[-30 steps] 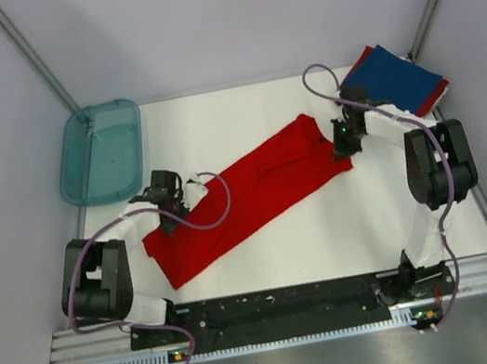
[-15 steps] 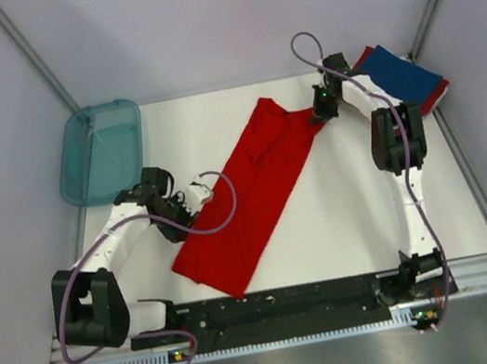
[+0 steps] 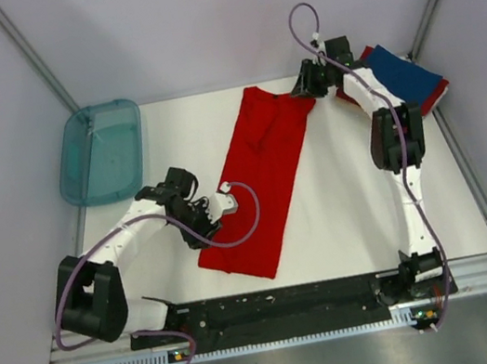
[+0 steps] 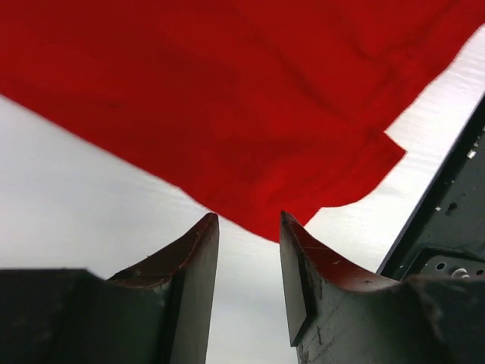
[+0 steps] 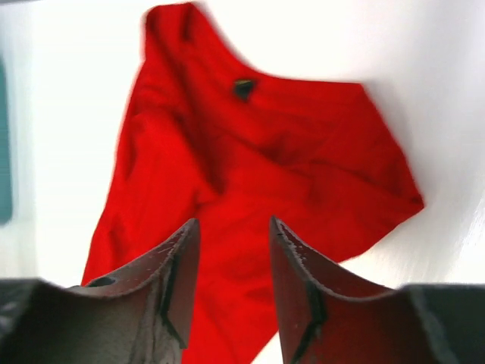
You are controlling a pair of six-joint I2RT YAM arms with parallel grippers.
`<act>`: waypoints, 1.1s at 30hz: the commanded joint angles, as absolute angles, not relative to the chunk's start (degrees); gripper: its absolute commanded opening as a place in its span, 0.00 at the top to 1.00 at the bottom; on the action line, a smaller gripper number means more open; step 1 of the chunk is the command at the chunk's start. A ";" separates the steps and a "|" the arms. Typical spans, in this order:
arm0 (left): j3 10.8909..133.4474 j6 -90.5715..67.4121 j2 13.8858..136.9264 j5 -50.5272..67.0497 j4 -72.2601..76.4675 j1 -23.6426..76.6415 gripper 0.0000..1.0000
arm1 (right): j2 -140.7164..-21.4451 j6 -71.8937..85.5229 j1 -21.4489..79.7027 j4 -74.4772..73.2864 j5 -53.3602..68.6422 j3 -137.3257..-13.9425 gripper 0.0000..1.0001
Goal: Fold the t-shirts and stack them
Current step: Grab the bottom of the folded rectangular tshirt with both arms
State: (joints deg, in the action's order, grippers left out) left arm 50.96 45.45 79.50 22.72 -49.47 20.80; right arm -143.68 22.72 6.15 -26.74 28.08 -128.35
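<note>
Sitting well left of the red t-shirt (image 3: 261, 174), the teal tray (image 3: 107, 159) showed nothing inside. The left tool (image 4: 244, 227), spread and empty, hovered just off the shirt's near left edge, the shirt lying on the bench (image 3: 351, 201) as a long strip running away and slightly rightward to the right tool (image 5: 231, 227), also spread and empty at its far corner. Beyond that corner, rightward, a navy t-shirt (image 3: 400, 77) lay atop a second red t-shirt (image 3: 439, 94).

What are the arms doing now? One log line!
left gripper: open, beside red t-shirt, near edge | right gripper: open, over its far corner | navy t-shirt: far right
</note>
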 commanded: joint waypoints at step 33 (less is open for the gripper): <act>29.61 67.95 70.49 18.36 -43.58 24.61 0.89 | -87.79 -38.93 69.87 5.37 20.04 -38.14 0.44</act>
State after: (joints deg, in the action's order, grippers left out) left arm 32.14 68.79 68.64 21.15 -42.22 24.16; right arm -84.03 -37.98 67.53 2.26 22.68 -35.73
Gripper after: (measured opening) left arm 0.194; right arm 0.570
